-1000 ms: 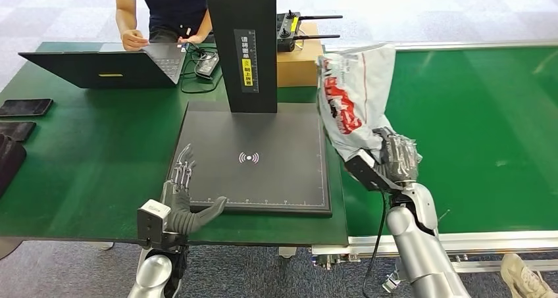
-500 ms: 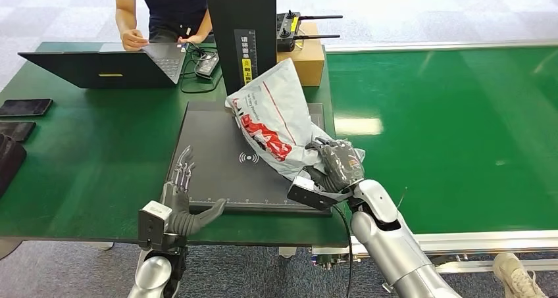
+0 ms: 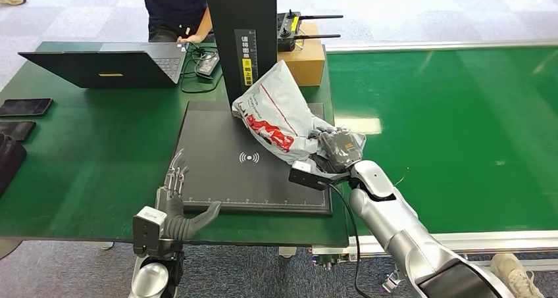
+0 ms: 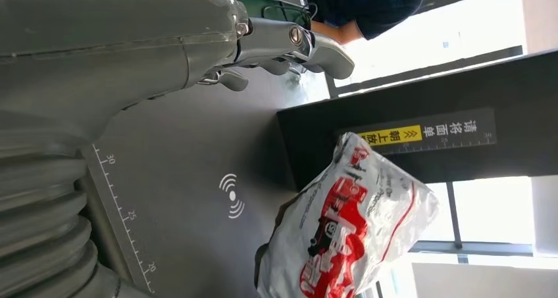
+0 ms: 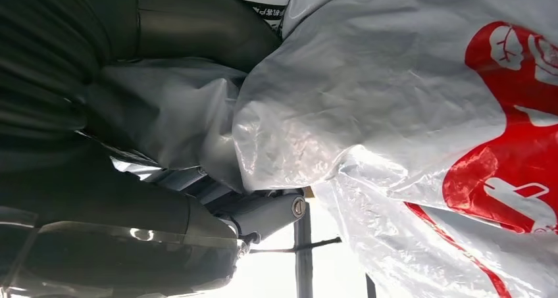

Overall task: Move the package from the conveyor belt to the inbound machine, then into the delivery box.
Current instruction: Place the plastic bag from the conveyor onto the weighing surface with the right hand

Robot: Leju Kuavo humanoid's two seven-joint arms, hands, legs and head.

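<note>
Since the earlier frame our right hand (image 3: 337, 152) has carried the package (image 3: 279, 117) left, fingers clasping its near end, over the scanner plate (image 3: 217, 153) against the post (image 3: 240, 41) so it registers. Our left hand (image 3: 176, 202) hovers spread and empty above the plate's near-left edge, out of the way.

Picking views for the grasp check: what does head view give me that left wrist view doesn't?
Head view alone: the right hand gripping the package, the green conveyor belt, the laptop, the cardboard box and phones on the table. Left wrist view alone: the left hand close up, fingers apart and holding nothing, plus bright windows behind the machine. Both: the package over the inbound machine's black platform, its contactless symbol, its column's yellow label, and a person behind the table.
</note>
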